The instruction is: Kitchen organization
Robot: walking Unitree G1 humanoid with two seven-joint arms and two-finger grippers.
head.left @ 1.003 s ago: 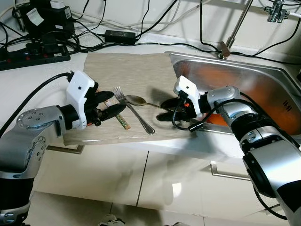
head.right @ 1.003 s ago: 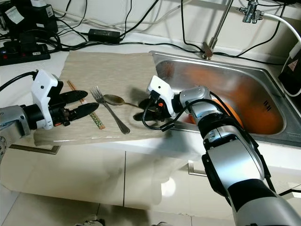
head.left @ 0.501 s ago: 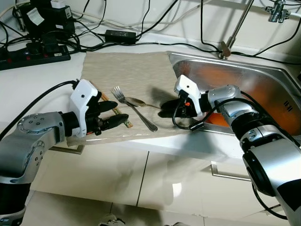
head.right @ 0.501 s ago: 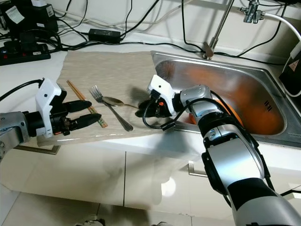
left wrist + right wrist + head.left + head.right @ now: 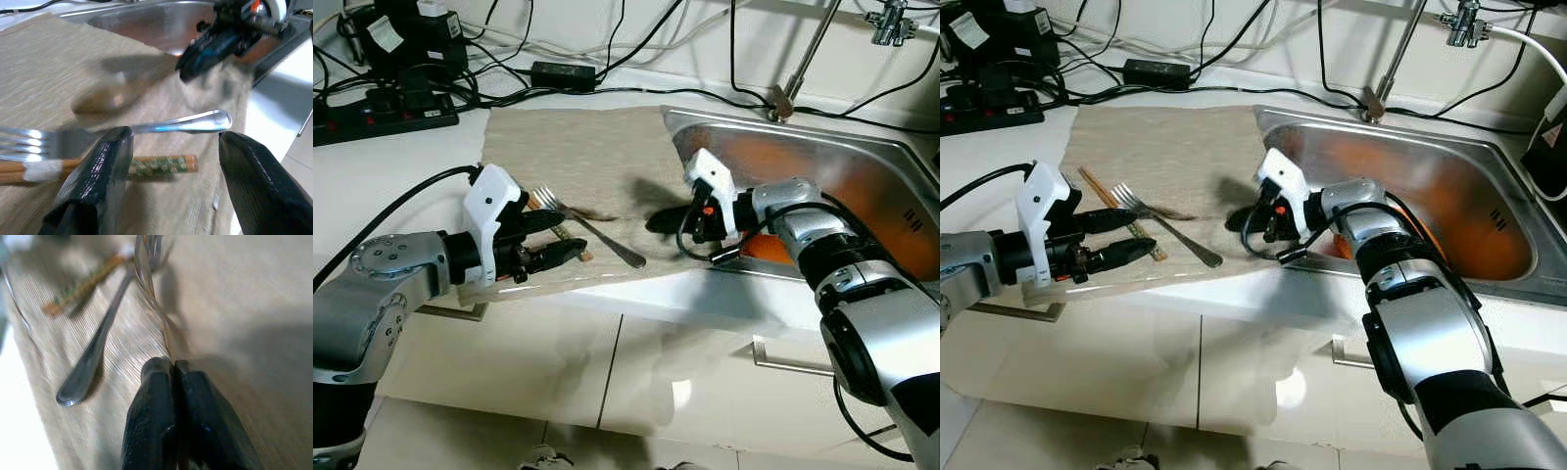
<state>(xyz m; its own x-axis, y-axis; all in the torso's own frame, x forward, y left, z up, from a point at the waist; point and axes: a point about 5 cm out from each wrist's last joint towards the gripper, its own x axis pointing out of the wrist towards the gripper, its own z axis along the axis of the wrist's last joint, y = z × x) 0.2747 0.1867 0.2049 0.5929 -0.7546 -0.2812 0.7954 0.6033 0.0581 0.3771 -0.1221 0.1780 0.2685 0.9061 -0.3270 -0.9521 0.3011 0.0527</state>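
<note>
Fingers of the right gripper (image 5: 171,382) are pressed together on the thin handle of a spoon (image 5: 1167,211), just off the mat (image 5: 587,147) near the sink (image 5: 1449,196); its bowl is blurred. The left gripper (image 5: 551,238) hovers at the mat's front edge with its fingers spread, and the fork (image 5: 592,227) and one patterned chopstick (image 5: 161,164) lie between and just beyond them. Since a second ago the spoon has gone from resting flat beside the fork to a faint raised streak, while the left gripper has drawn nearer the counter edge. Count: one fork, one spoon, one chopstick that can be made out.
</note>
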